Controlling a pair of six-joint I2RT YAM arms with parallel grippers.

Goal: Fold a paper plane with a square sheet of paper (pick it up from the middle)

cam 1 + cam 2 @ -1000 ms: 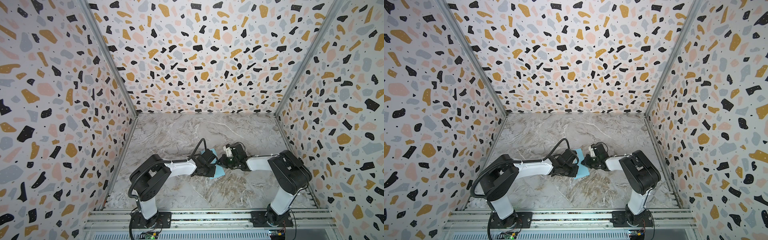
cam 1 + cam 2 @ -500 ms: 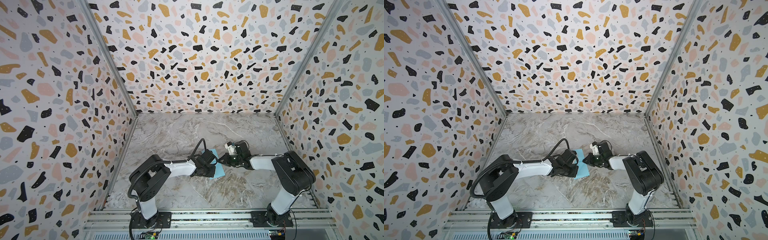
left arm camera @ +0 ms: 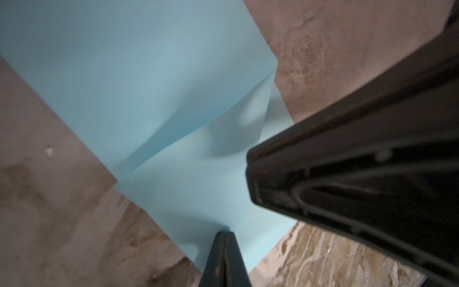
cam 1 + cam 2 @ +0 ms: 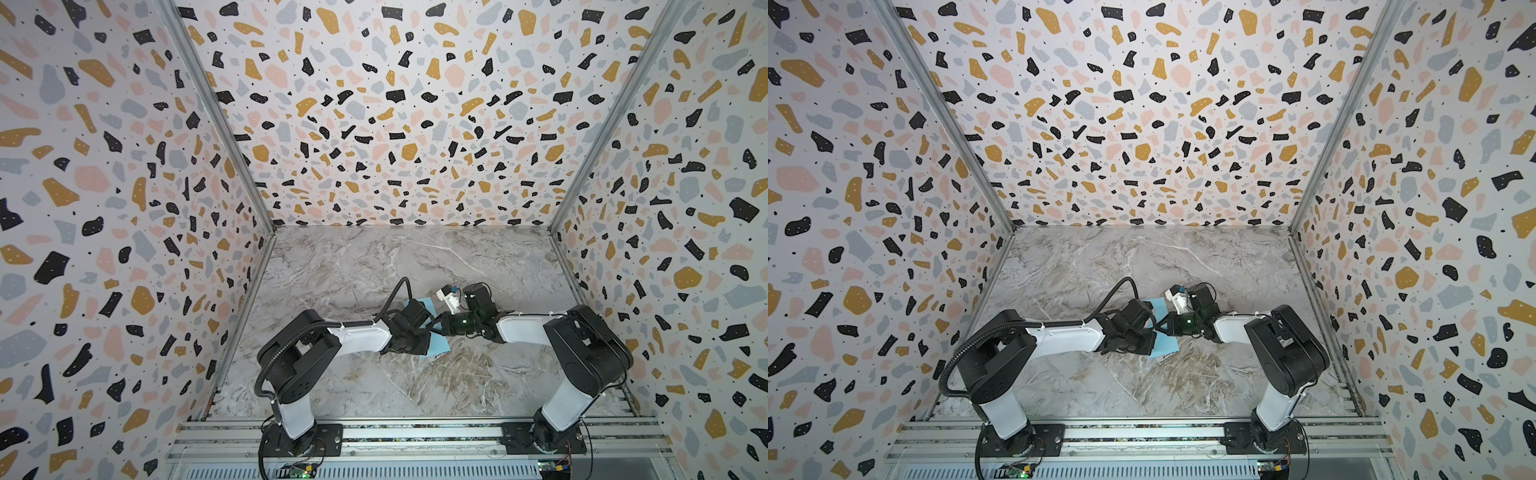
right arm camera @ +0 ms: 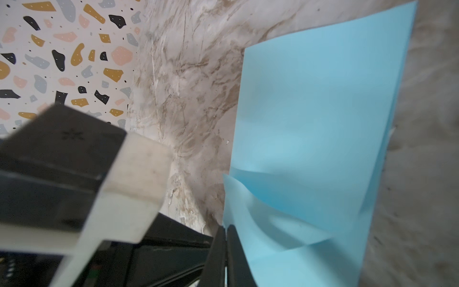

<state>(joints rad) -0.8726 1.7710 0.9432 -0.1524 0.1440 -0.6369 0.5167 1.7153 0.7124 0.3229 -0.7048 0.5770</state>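
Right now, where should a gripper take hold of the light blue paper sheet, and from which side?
Probably the lifted flap of the light blue paper sheet, approached from the right arm's side: it curls off the marble table, while the rest lies flat.

I've got the grey marble-patterned tabletop point(image 4: 374, 266) in both top views, veined white and brown. Lying on it near the middle, a bit toward the front, is the light blue square sheet of paper point(image 4: 436, 347). My left wrist view shows part of it flat, part rising in a fold.
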